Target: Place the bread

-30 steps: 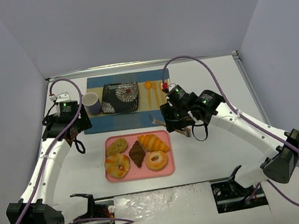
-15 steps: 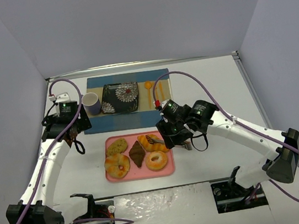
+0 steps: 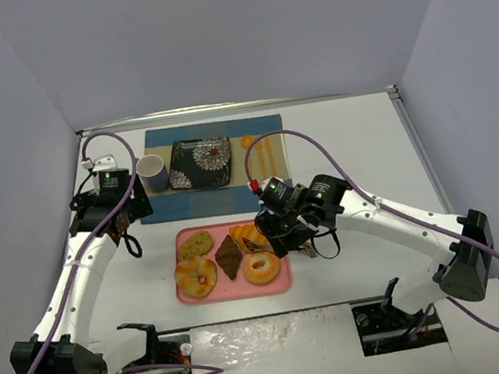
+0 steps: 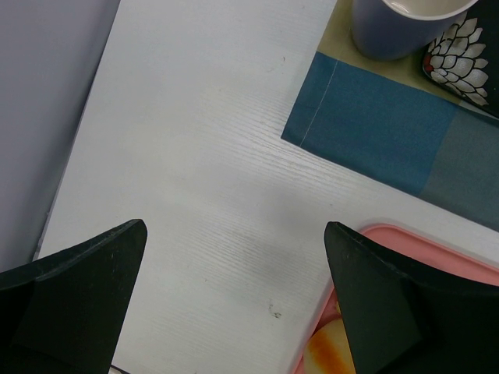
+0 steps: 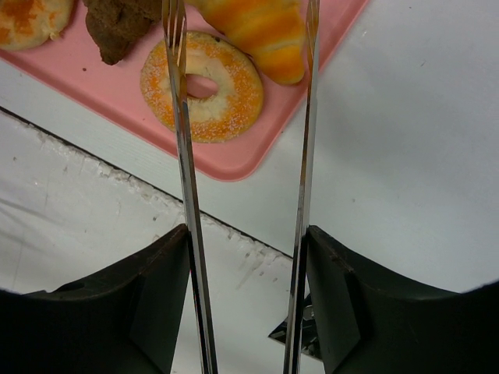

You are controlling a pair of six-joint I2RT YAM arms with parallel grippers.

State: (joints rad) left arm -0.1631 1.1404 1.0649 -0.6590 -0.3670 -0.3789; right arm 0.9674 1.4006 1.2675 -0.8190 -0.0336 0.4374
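The bread (image 3: 253,236), a golden-orange striped croissant (image 5: 261,29), lies at the back right of the pink tray (image 3: 236,290). My right gripper (image 3: 287,229) is shut on a pair of metal tongs (image 5: 181,117), one arm pressed against each finger (image 5: 168,296). The tong arms stand apart, and their tips reach over the tray on either side of the croissant; contact with it is not visible. My left gripper (image 3: 123,225) hangs open over bare table (image 4: 218,195) just left of the tray's edge (image 4: 405,238), with nothing in it.
The tray also carries a sugared ring donut (image 5: 204,87), a second donut (image 3: 196,276), a dark chocolate pastry (image 3: 230,257) and a greenish cookie (image 3: 194,244). Behind it, a blue placemat (image 3: 164,208) carries a flowered black plate (image 3: 202,163), a cup (image 3: 153,173) and orange cutlery (image 3: 263,152).
My right arm has moved down and toward the front, bringing the tongs from beside the tray's back right corner to over the croissant. The left arm has stayed put.
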